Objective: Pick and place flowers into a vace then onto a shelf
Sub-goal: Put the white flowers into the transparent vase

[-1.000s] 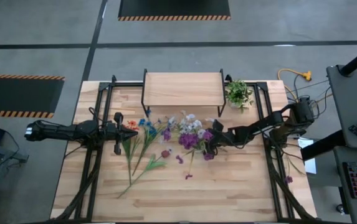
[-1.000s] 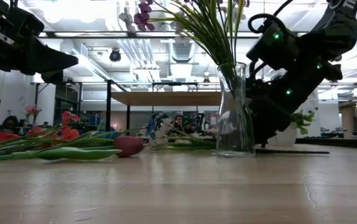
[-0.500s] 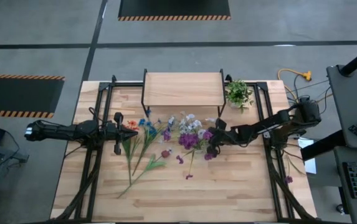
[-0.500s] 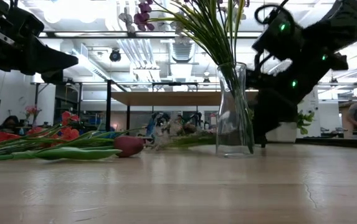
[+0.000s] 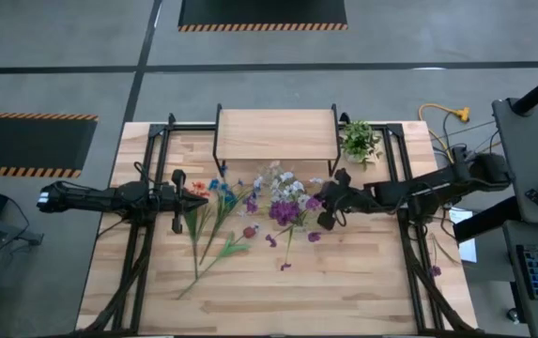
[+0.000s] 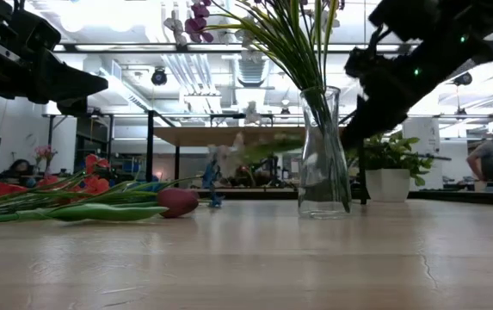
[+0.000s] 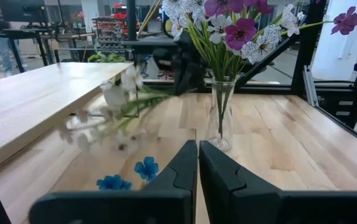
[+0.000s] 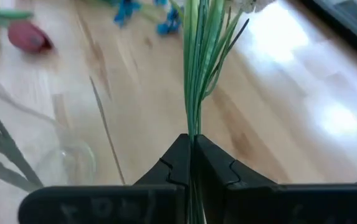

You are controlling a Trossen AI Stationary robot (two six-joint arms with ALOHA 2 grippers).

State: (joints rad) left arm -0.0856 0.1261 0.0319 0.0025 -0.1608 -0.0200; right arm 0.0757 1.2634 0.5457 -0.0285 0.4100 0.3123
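- High view: the shelf (image 5: 274, 133) stands along the far edge of the table (image 5: 362, 282), with a small potted plant (image 5: 360, 142) just beside its right end. Loose flowers (image 5: 214, 218) lie fanned on the planks left of centre, and the near half of the table is bare wood. The left gripper (image 5: 176, 201) hangs at the left side beside those loose stems. The right gripper (image 5: 331, 202) sits right of centre, touching the purple and white bunch (image 5: 285, 199) in the middle
- Low view: the vace (image 6: 323, 155) stands upright on the tabletop with green stems rising from its mouth. The right arm comes in from the upper right, its gripper (image 6: 360, 116) raised off the wood just beside the glass — a blurred white-flowered stem (image 6: 244, 153) hangs level from it towards the left. A red bud (image 6: 177, 201) lies on the wood, well apart from the vace
- Left wrist view: the left gripper's fingers (image 7: 179, 174) are pressed together on nothing — blue blossoms (image 7: 146, 168) lie just ahead, the vace (image 7: 221, 115) stands farther off
- Right wrist view: the right gripper's fingers (image 8: 177, 163) are clamped on a thin bundle of green stems (image 8: 195, 68) above the planks, with the vace's glass rim (image 8: 66, 155) near
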